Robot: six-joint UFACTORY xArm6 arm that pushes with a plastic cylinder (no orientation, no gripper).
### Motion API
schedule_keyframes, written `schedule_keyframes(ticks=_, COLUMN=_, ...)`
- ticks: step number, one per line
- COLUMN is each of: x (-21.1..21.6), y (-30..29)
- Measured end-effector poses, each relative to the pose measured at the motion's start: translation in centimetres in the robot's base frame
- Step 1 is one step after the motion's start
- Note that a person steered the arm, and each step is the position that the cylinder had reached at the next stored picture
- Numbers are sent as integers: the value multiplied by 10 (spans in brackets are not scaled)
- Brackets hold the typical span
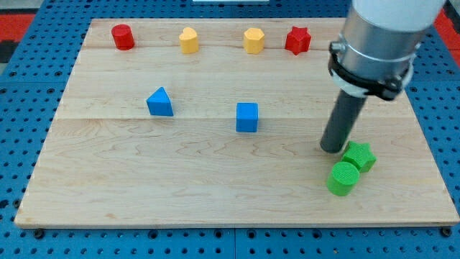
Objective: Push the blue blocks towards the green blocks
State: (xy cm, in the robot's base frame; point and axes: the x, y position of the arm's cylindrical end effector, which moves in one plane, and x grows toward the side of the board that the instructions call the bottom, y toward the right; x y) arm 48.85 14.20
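Note:
A blue triangular block (160,102) lies left of centre on the wooden board (180,180). A blue cube (246,117) lies near the middle. A green star block (359,156) and a green cylinder (343,178) sit together at the view's lower right, touching or nearly touching. My tip (331,149) rests on the board just left of the green star, above the green cylinder, and well to the right of the blue cube.
Along the view's top edge of the board stand a red cylinder (123,37), a yellow block (189,40), a second yellow block (254,40) and a red star (297,40). A blue pegboard (29,86) surrounds the board.

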Motion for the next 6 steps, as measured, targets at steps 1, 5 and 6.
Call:
schedule_keyframes(ticks=1, x=-52, y=0)
schedule_keyframes(ticks=5, x=-14, y=-127)
schedule_keyframes(ticks=6, x=-12, y=-107)
